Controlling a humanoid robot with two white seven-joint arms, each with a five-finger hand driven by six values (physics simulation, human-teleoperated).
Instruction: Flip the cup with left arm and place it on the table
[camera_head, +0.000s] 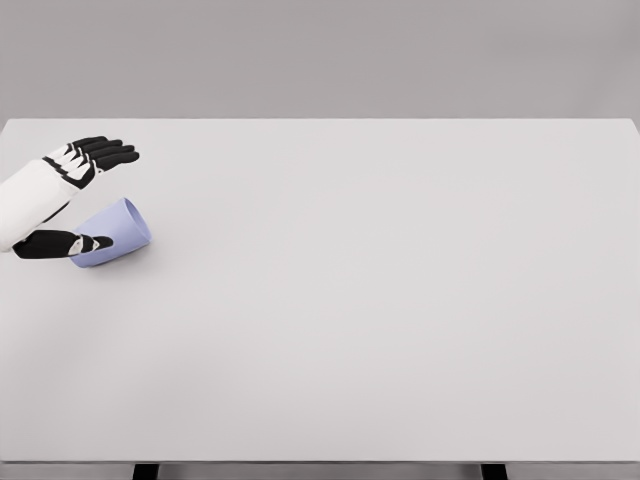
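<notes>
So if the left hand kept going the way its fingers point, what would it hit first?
Probably nothing. The left hand points right and slightly away across the bare table. The cup lies on its side between thumb and fingers, not ahead of the fingertips. Its height above the table is unclear.

no readable text, labels or numbers

Soft, even light fills the render, bright without glare. The pale desk shows no hotspots and only a faint falloff toward its far edge. A weak, diffuse shadow sits just below the lavender cup and under the black fingers of the left hand. Edges are crisp with slight compression softness; straight desk edges show no lens distortion.
</notes>
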